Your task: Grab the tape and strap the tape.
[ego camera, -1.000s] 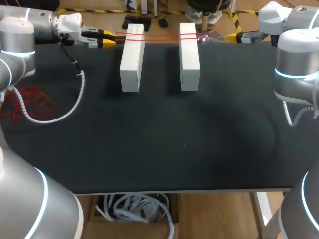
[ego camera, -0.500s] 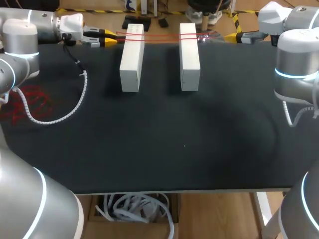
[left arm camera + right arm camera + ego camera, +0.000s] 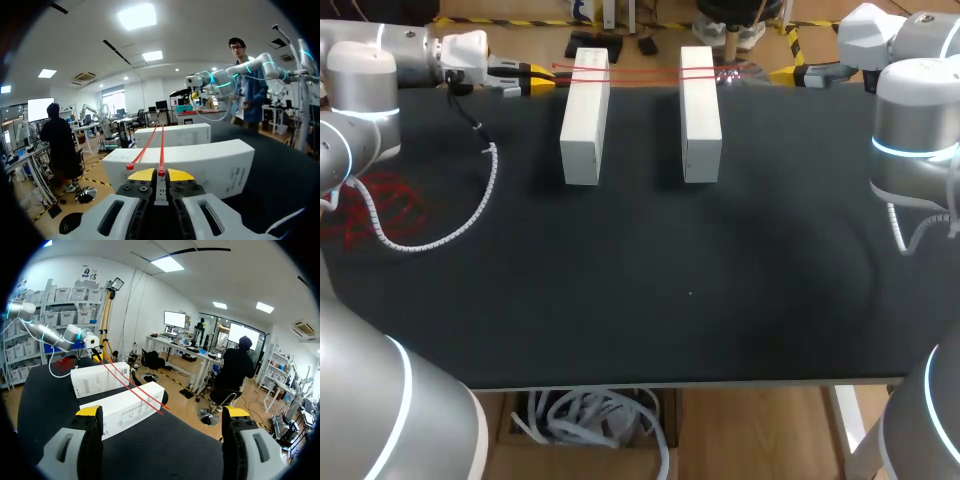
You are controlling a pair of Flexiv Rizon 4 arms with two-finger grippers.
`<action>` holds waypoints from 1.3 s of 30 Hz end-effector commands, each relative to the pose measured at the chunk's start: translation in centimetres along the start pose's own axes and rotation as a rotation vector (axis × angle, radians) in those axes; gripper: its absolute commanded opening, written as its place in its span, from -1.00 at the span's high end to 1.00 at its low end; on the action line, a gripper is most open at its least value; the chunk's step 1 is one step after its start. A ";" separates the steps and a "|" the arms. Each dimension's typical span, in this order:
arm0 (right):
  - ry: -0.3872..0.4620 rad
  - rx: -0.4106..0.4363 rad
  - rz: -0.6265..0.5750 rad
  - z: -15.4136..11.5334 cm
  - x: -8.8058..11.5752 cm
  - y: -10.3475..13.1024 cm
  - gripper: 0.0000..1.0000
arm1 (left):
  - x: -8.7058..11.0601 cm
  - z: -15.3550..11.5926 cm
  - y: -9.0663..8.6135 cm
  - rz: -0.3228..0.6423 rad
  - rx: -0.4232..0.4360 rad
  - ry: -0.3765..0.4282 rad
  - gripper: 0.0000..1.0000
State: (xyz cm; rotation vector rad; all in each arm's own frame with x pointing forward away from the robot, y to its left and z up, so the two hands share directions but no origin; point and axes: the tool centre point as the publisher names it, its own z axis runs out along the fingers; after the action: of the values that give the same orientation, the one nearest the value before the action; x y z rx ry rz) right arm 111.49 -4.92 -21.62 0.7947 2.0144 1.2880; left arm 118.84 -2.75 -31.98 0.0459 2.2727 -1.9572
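Red tape [image 3: 645, 68] spans 2 blocks [image 3: 585, 120] left-right; left gripper [image 3: 160, 174] clamps it; right gripper [image 3: 162, 412] apart.

Two white blocks [image 3: 586, 118] on black table [image 3: 690, 300]

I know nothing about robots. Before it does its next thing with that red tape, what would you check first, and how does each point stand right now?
1. Left tool shut on the red tape: ok.
2. Tape lies across the tops of both the left block and the right block: ok.
3. Tape runs straight between the blocks, no sag: ok.
4. Right tool open to receive the tape: ok.
5. Right tool holding the tape's free end: not ok; the end sits past the right block, ahead of the open fingers, untouched.
6. Coiled cable on the table is apart from the tape: ok.
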 end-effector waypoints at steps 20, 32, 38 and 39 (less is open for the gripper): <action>0.000 -0.001 0.000 0.0 0.0 0.0 -1.00 | 1.0 0.7 -1.1 -0.046 0.175 0.169 1.00; 0.000 -0.001 0.000 0.0 0.0 0.0 -1.00 | 2.9 1.2 -6.1 -0.045 0.453 0.092 1.00; 0.000 -0.001 0.000 0.0 0.0 0.0 -1.00 | 3.4 0.5 -8.5 -0.038 0.487 0.084 1.00; 0.000 -0.001 0.000 0.0 0.0 0.0 -1.00 | 3.5 0.4 -8.9 -0.041 0.494 0.085 1.00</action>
State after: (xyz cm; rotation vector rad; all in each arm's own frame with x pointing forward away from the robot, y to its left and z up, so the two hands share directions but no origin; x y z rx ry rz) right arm 111.49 -4.92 -21.62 0.7947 2.0144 1.2880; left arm 113.98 -5.00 -23.84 0.0668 1.7750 -2.4979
